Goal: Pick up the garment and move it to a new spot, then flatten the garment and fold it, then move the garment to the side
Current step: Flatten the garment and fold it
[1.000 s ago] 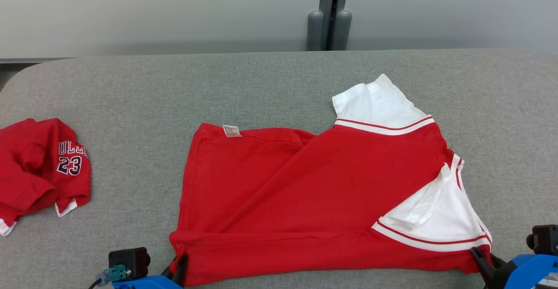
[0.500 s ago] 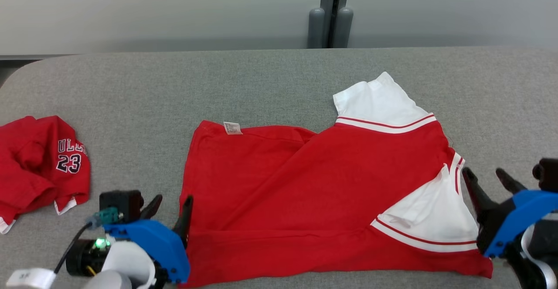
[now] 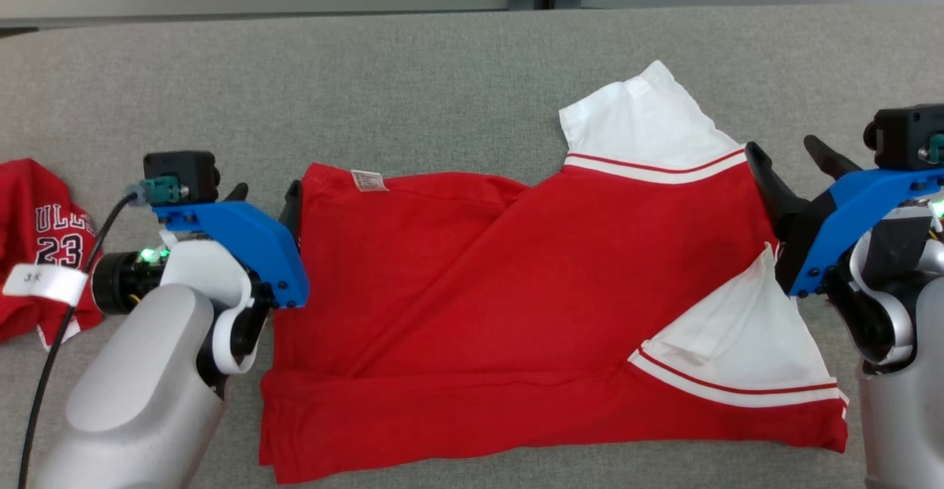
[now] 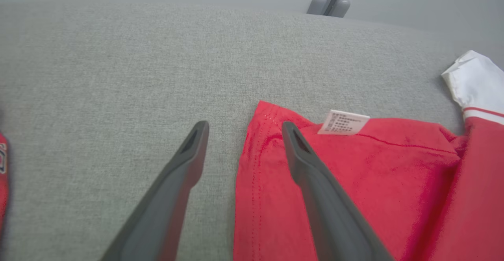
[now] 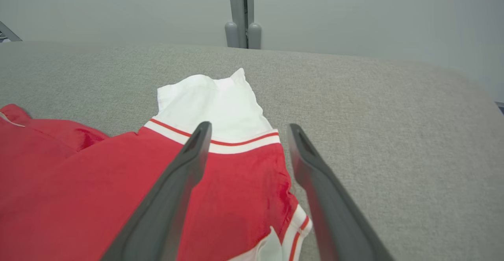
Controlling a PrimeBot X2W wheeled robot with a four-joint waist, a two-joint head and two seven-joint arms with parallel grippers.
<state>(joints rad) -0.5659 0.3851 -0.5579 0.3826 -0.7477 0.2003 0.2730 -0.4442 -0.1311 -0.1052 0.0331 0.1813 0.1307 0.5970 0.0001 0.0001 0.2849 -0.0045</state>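
The right gripper (image 5: 248, 126) is seen with its two dark fingers spread wide, and nothing is held between them. The red garment (image 5: 98, 174) is laid flat under and beside the finger on the view's left, with its white sleeve (image 5: 204, 99) just beyond the fingertips. The grey padded surface (image 5: 374, 135) is seen below and past the other finger.

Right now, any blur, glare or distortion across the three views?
Head view: sharp, even light, no glare on the shirt. Left wrist view: label print too soft to read, table edge bowed. Right wrist view: same bowing, slight sheen on red folds.
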